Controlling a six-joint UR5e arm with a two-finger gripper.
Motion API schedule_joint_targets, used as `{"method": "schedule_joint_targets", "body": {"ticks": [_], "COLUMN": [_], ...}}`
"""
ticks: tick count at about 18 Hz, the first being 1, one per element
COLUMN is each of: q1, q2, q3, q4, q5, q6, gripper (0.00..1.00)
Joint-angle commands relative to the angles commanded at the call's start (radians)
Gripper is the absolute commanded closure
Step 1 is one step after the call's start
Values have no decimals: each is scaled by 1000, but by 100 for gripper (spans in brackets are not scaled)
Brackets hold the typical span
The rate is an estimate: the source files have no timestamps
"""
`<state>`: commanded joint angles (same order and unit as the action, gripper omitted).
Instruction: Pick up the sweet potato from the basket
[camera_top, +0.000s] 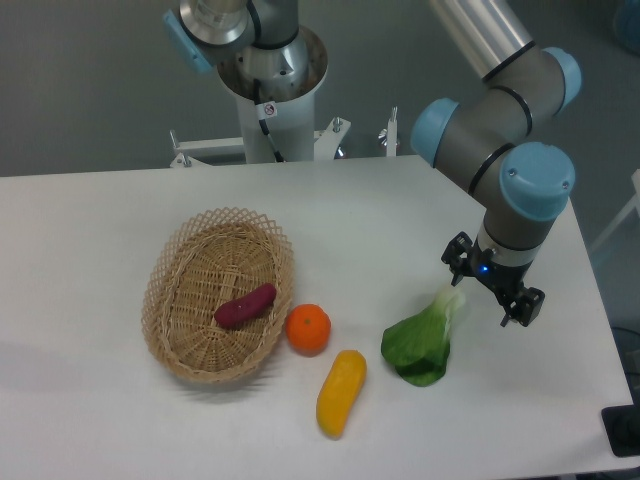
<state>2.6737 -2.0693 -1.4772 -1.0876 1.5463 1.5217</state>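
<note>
White table (120, 210) (basket (172, 270) holds sweet potato (245, 305)).

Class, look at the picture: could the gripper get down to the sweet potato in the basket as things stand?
Probably yes. The sweet potato lies uncovered in the open-topped basket. The gripper is far off beside the leafy green, holding nothing, with only bare table between.

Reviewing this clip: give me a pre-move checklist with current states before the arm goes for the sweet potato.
1. Sweet potato lying inside basket: ok.
2. Nothing resting on top of it: ok.
3. Tool empty: ok.
4. Tool fingers spread: ok.
5. Tool above the basket: not ok, it hangs near the leafy green.
6. Orange touching the basket rim: cannot tell.
</note>
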Motion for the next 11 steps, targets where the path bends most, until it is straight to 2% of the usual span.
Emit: {"method": "schedule_joint_targets", "body": {"ticks": [4,8,11], "q1": [2,0,-2], "q2": [0,-2,-2], "q3": [-5,-37,-43], "q4": [6,86,95], "q5": [-6,-3,-6], "q6": [0,-20,-41], "gripper": [0,0,0]}}
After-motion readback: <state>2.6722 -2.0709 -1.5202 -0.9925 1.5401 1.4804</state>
